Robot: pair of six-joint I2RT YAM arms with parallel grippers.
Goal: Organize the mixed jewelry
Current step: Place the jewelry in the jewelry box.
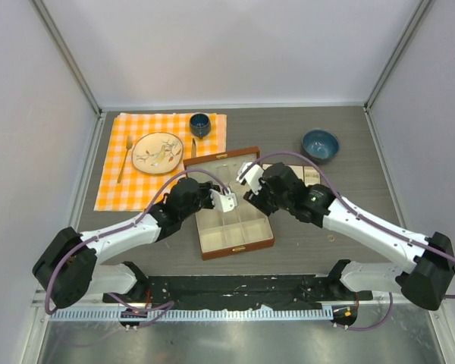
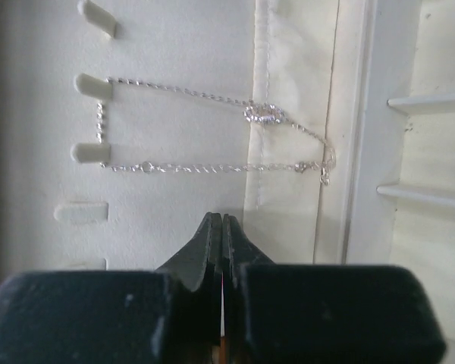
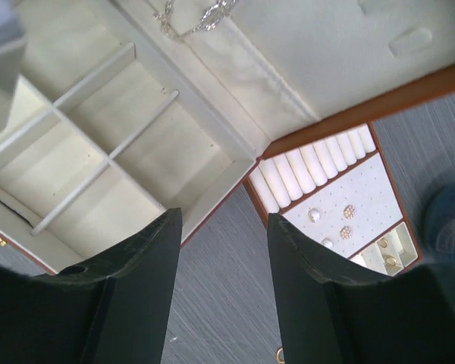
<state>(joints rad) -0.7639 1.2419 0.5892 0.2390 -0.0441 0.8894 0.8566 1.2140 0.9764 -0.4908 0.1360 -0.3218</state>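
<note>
The brown jewelry box (image 1: 246, 244) lies open mid-table, its cream compartments (image 3: 106, 152) empty. The thin silver chain necklace (image 2: 205, 168) hangs looped over cream hooks (image 2: 91, 87) on the lid lining, its small pendant (image 2: 264, 114) on the upper strand; part of it shows in the right wrist view (image 3: 201, 17). My left gripper (image 2: 222, 221) is shut, nothing seen in it, just below the chain. My right gripper (image 3: 224, 224) is open and empty over the table by the box's right corner. A tiny gold ring (image 3: 279, 355) lies on the table.
A cream insert tray (image 3: 368, 178) with ring rolls and small earrings (image 3: 347, 212) sits right of the box. A blue bowl (image 1: 320, 145) stands at the back right. An orange checked cloth (image 1: 114, 193) holds a plate (image 1: 157, 153), a gold fork (image 1: 124, 158) and a dark cup (image 1: 200, 124).
</note>
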